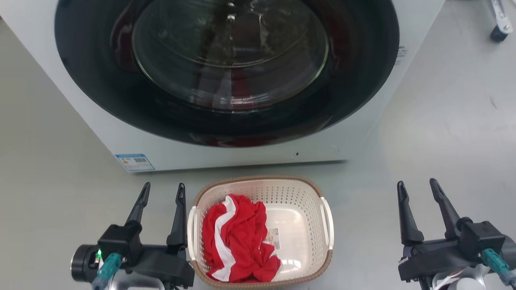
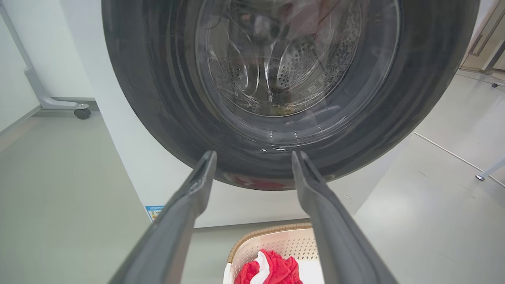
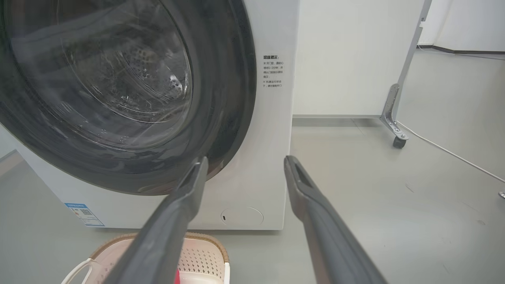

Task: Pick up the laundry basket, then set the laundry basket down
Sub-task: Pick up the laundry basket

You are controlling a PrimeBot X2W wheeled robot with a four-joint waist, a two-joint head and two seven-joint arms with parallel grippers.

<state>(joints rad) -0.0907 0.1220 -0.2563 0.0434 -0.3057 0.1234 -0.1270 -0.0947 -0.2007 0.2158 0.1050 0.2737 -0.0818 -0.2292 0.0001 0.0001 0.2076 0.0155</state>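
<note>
Two grippers | left gripper (image 1: 164, 186) spread, empty, beside laundry basket (image 1: 282, 193) | right gripper (image 1: 416, 183) spread, empty

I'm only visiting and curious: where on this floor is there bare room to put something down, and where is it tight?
Free: the grey floor between the laundry basket and the right gripper, and left of the washing machine. Tight: the strip between basket and machine, and the basket's left side, where the fingers of the left gripper stand close.

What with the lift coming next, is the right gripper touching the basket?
Apart. The head view shows bare floor between the right gripper and the basket.
</note>
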